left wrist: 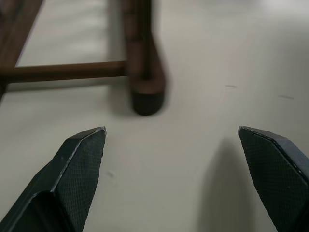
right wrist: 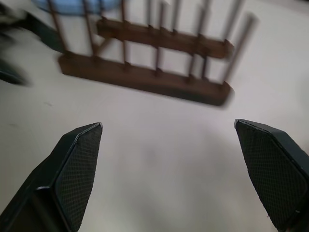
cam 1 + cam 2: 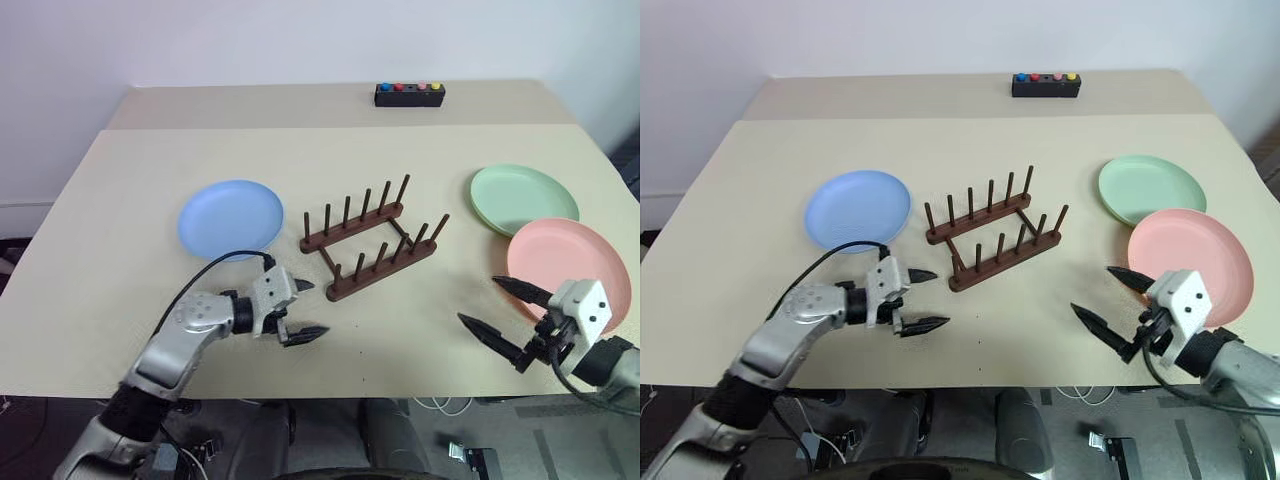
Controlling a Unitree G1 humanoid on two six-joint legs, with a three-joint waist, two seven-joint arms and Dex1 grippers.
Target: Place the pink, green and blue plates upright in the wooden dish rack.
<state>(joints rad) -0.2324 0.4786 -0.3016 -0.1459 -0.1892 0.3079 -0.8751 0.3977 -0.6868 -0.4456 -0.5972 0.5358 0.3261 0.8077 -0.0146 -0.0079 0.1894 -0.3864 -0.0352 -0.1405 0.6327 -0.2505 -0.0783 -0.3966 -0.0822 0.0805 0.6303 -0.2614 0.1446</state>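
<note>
1. We count three plates, all lying flat on the worktop: the blue plate left of the wooden dish rack, the green plate and pink plate right of it.
2. We see one empty rack.
3. Left end effector hangs near the rack's near-left end, wide open, holding nothing.
4. Right end effector sits right of the rack, spread wide, empty, just beside the pink plate.
</note>
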